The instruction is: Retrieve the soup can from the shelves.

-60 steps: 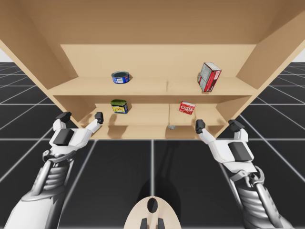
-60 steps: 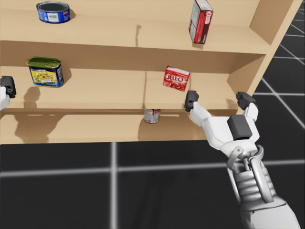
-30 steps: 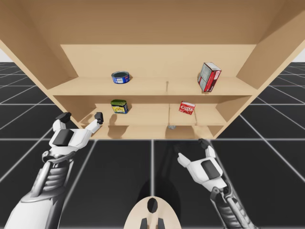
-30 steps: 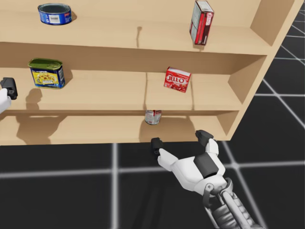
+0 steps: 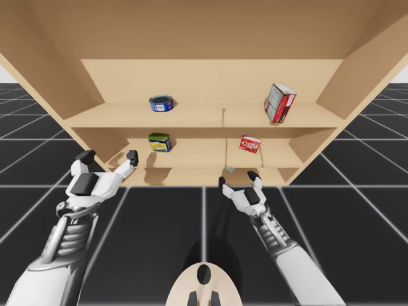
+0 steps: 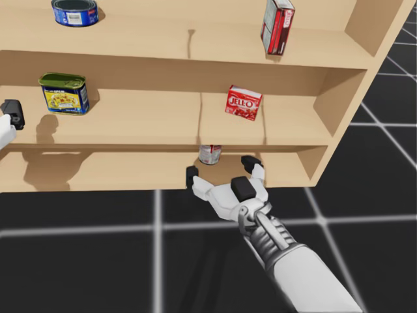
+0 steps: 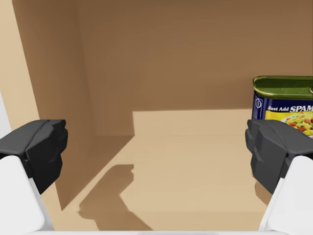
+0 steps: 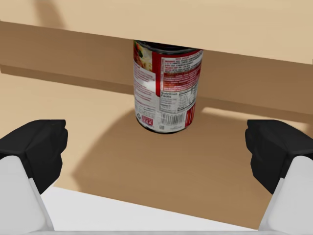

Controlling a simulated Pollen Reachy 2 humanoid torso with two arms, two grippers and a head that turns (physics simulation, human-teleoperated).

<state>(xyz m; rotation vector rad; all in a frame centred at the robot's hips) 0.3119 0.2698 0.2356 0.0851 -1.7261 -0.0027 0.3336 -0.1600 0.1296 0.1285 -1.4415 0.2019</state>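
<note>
Right end effector [image 8: 156, 151] spread, soup can [image 8: 166, 88] shelved

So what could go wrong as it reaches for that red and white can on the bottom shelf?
The soup can stands ahead of the open right tool, not yet between its fingers; a slightly off approach might nudge it deeper or tip it. The gap under the shelf board above looks low, so the tool could catch its edge.
</note>
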